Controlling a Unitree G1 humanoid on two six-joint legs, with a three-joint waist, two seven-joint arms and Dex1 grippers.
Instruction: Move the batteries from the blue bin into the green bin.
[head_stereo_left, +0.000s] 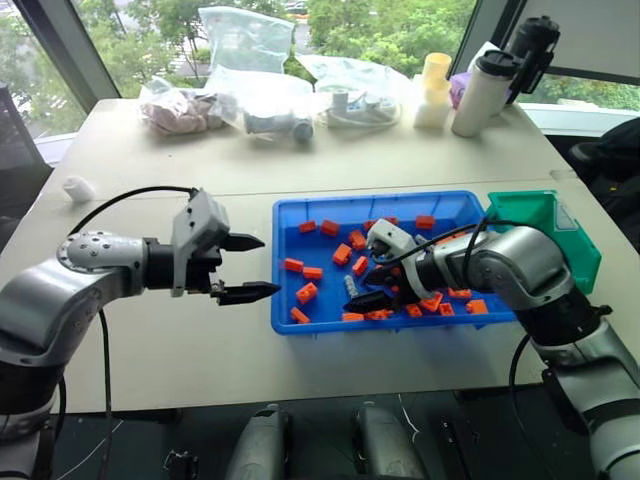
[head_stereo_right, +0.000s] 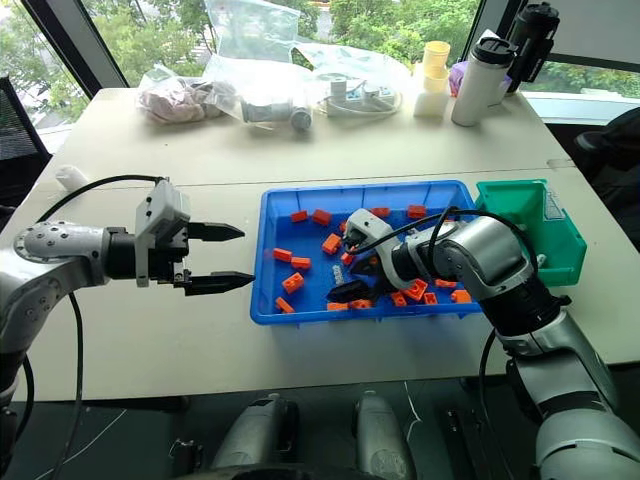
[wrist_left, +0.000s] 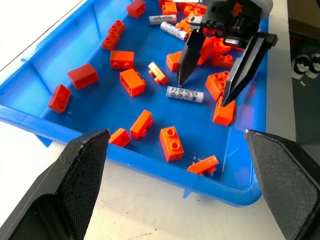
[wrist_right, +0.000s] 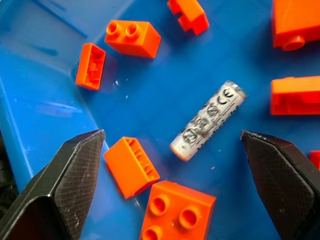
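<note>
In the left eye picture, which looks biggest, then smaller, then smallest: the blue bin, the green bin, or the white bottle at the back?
1. blue bin, clearly biggest.
2. green bin.
3. white bottle, though it stands farther back, so its rank below the green bin is unsure.

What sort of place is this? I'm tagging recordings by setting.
Probably an office or lab test space: a plain work table by large windows onto trees, with zip bags and drink flasks at the back.

On the surface: tray near the front edge, box touching its right end. In the tray: scattered bricks, one battery lying flat among them, two more batteries farther back. Along the far edge: bags, cups, bottles.
</note>
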